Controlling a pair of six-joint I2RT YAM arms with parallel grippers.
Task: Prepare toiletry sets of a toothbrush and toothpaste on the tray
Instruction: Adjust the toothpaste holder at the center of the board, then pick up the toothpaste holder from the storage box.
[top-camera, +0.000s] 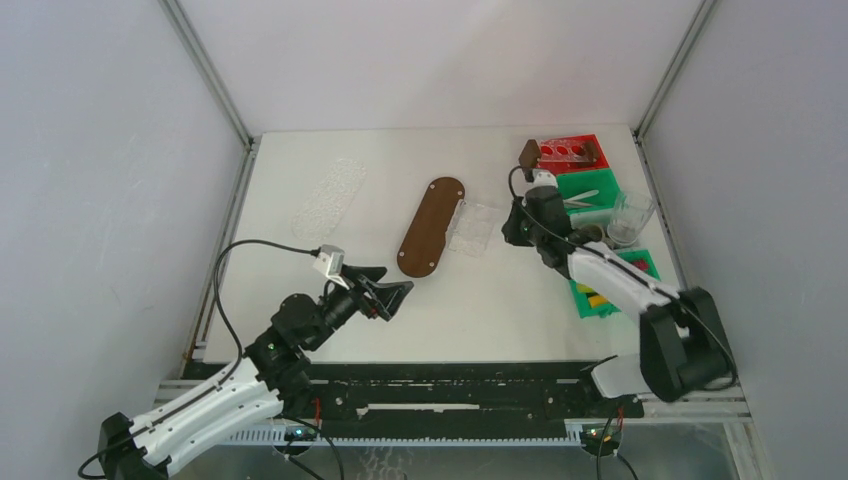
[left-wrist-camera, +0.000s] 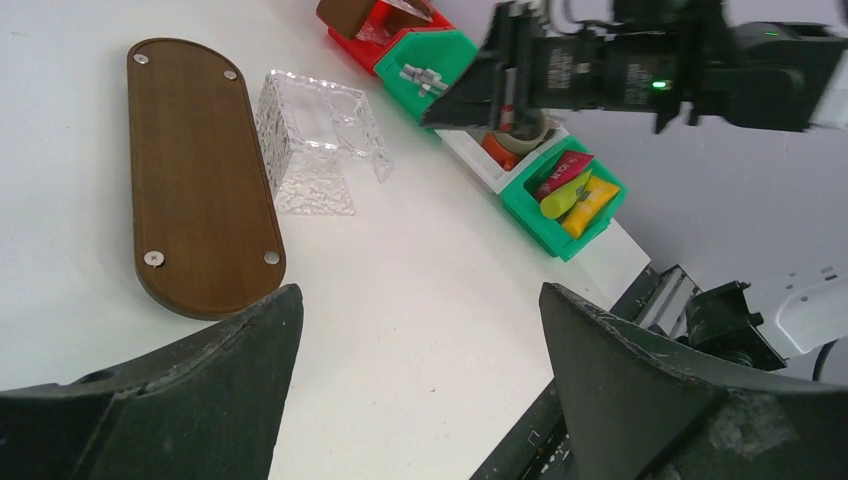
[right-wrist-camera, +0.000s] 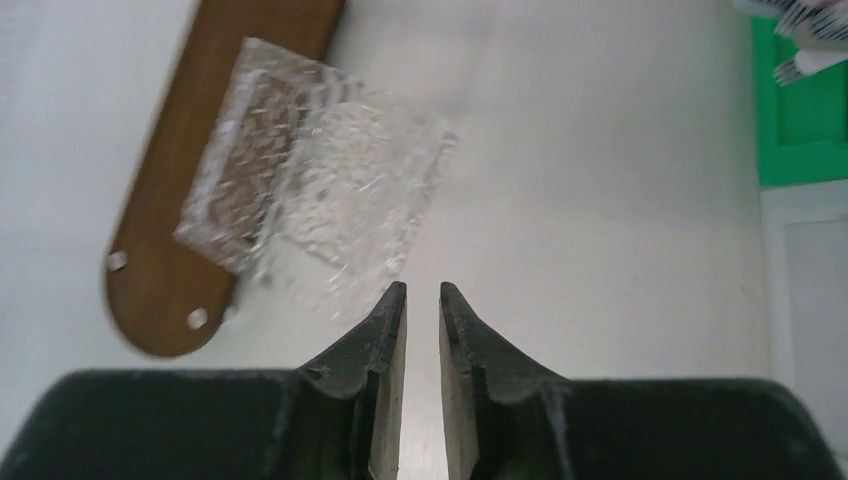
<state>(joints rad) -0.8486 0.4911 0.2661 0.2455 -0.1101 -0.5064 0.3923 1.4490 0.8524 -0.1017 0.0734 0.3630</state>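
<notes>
1. The left gripper (left-wrist-camera: 420, 298) is hovering over the table (top-camera: 480, 310) near the middle of its near edge. Its jaws are standing wide apart and gripping nothing.
2. The right gripper (right-wrist-camera: 422, 292) is hanging toward the right edge, just beside the clear textured holder (top-camera: 472, 228). Its fingers are sitting almost together with a thin gap showing between them, and nothing is caught there.
3. The wooden tray (top-camera: 430, 228) is lying at the table's middle, with the holder sitting right against its right side.
4. The pink-red toothpaste tube (left-wrist-camera: 562, 172) and the lime green toothpaste tube (left-wrist-camera: 563, 195) are lying side by side in a green bin (left-wrist-camera: 545, 228) at the right edge, toward the near corner.
5. A white toothbrush (top-camera: 580, 199) is lying in a second green bin (top-camera: 600, 182) farther along that edge, next to the red bin (top-camera: 575, 168) in the far right corner.
</notes>
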